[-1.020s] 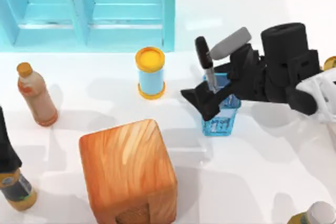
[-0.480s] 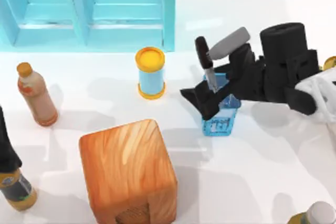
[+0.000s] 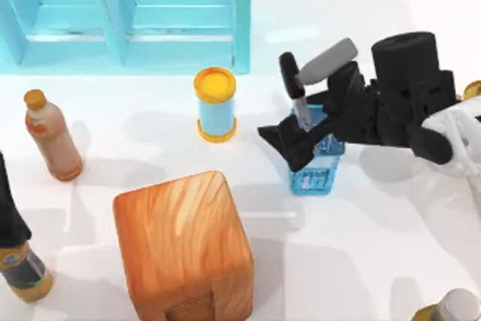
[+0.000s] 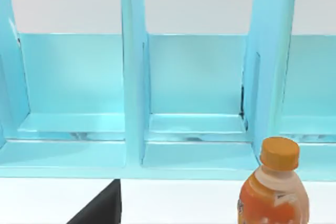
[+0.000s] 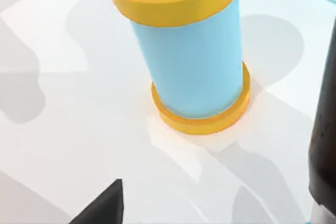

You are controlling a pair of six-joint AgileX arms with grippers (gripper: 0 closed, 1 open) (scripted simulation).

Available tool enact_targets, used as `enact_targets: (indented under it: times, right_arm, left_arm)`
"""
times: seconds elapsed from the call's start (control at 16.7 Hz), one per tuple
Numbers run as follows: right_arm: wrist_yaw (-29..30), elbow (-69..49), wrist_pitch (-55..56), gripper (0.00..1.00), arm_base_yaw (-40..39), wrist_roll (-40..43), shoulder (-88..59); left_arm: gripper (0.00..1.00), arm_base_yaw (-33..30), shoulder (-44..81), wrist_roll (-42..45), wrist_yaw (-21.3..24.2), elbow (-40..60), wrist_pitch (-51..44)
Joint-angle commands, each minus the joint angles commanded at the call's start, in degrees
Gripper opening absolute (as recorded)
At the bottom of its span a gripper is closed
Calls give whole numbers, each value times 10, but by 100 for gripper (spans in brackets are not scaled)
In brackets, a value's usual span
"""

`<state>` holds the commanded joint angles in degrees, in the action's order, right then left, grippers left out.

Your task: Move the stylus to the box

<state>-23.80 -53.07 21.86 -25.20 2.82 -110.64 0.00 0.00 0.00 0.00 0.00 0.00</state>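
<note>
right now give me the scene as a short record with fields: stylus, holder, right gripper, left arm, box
stylus: standing in the blue mesh holder, black end up
blue mesh holder: on the table, right of centre in the top view
right gripper: at the holder, around the stylus shaft
left arm: at the table's left edge, idle
wooden box: left of the holder, nearer the front
blue and yellow can: upright, left of the stylus

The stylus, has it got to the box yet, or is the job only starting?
Only starting. The stylus stands in the blue mesh holder, not yet lifted. In hand: the right gripper is at the holder, around the stylus shaft. Left: lifting it out and carrying it to the wooden box. The left arm sits parked at the table's left.
</note>
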Motion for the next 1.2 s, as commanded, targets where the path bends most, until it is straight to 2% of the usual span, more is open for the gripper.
enact_targets:
  times: [0.48, 0.66, 0.84, 1.2]
  right_arm:
    - [-3, -2, -2, 0, 0, -2, 3]
    - [-22, -19, -40, 0, 25, 15, 17]
    - [-61, -51, -132, 0, 75, 51, 52]
    - [-156, -126, -388, 0, 195, 150, 157]
  left_arm:
    - [100, 0, 0, 0, 0, 0, 0]
    - [100, 0, 0, 0, 0, 0, 0]
    - [100, 0, 0, 0, 0, 0, 0]
    - [100, 0, 0, 0, 0, 0, 0]
